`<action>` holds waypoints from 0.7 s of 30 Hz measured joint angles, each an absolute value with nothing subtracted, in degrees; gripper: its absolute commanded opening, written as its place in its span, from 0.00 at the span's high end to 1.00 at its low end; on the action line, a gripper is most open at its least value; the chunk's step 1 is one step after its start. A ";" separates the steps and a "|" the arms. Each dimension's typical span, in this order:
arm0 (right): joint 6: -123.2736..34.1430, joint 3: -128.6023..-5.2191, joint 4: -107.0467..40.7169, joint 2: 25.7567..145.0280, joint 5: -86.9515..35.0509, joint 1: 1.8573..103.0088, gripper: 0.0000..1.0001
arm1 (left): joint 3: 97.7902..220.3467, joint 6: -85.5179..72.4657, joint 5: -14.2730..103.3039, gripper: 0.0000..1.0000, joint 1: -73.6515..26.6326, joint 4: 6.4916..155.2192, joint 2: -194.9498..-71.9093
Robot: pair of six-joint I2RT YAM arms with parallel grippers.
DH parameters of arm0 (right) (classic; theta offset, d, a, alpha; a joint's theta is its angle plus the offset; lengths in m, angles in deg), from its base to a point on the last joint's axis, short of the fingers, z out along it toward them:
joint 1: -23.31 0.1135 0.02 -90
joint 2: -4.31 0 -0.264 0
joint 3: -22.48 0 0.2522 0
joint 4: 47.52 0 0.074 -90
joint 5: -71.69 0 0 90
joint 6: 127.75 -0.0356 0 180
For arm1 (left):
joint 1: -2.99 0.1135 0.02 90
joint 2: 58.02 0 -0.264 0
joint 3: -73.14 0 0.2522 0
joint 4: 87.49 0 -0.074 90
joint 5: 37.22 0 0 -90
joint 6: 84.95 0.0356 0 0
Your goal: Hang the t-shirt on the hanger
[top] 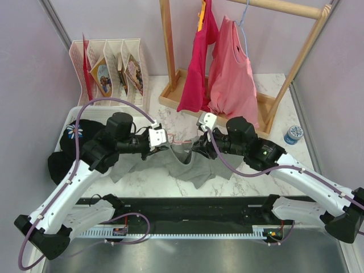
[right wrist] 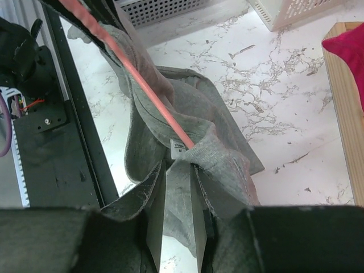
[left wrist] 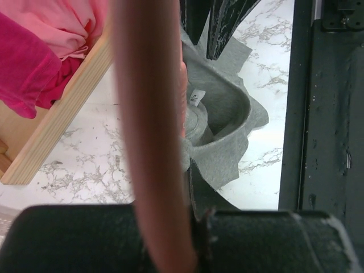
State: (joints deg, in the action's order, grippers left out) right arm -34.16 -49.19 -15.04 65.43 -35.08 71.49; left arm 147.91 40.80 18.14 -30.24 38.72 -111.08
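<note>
Marble-patterned tabletop [top: 276,85] fills the scene. Closest to the arm bases, the t-shirt [top: 196,168] lies heaped low in the middle of the top view, with most of its body slack on the stone. Just above it the right gripper [right wrist: 177,168] has its fingers parted at the collar beside the white label [right wrist: 177,149]. The left gripper [top: 162,139] appears clamped on the hanger [left wrist: 148,142], whose far tip pokes into the neck opening. Only that tip looks to be inside, so I judge the main risks to be the thin bar twisting in the grasp, the tip catching the label seam, or the collar sliding from the parted fingers under the weight of the cloth. Farther back, toward the upper right, the wooden rack [top: 168,57] with pink shirts [top: 230,79] stands close, and a lift could snag them.
</note>
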 measured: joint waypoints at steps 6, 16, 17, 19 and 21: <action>-29.28 -49.60 -13.90 66.07 -34.80 73.83 0.68 | 148.20 40.76 16.44 0.98 -30.35 38.70 -112.11; -18.53 -56.46 -4.11 58.88 -37.79 74.75 0.35 | 148.18 38.88 14.30 0.98 -31.27 39.99 -112.17; -17.48 -57.51 -3.02 57.61 -37.79 74.75 0.33 | 148.04 38.53 13.69 0.98 -31.27 40.38 -112.02; -16.47 -58.80 -1.82 56.91 -37.71 74.75 0.30 | 147.87 38.18 13.10 0.98 -31.27 40.88 -111.85; -15.31 -60.60 -0.61 57.41 -37.36 74.75 0.32 | 147.78 38.00 12.46 0.98 -31.27 41.23 -111.85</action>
